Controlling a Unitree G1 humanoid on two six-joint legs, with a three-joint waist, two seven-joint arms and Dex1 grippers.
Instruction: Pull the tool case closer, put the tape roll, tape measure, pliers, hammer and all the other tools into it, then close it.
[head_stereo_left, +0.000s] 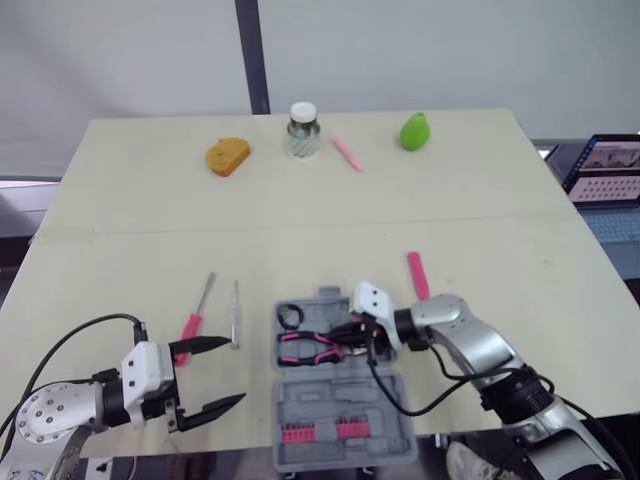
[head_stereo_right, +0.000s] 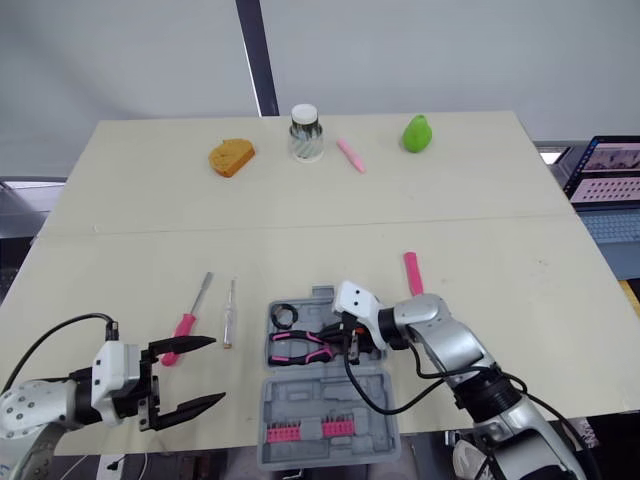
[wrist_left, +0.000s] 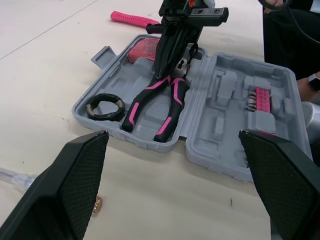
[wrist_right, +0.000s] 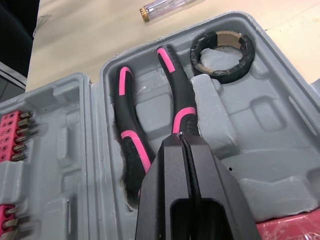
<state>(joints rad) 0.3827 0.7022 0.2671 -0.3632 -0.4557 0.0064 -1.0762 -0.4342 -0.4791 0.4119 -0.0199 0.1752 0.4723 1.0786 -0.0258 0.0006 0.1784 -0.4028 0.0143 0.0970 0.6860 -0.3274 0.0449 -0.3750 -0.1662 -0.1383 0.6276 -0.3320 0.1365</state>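
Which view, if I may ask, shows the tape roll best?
The right wrist view: the tape roll sits close and whole in the tool case. The left wrist view shows it smaller; the eye views, a tiny ring.

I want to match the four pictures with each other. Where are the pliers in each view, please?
Left eye view: pliers lower centre, in the open tool case.
Right eye view: lower centre, same tray.
Left wrist view: in the case half beyond the open left hand, at.
Right wrist view: handles in the tray.
Shared landmark: tape roll beside the handles.
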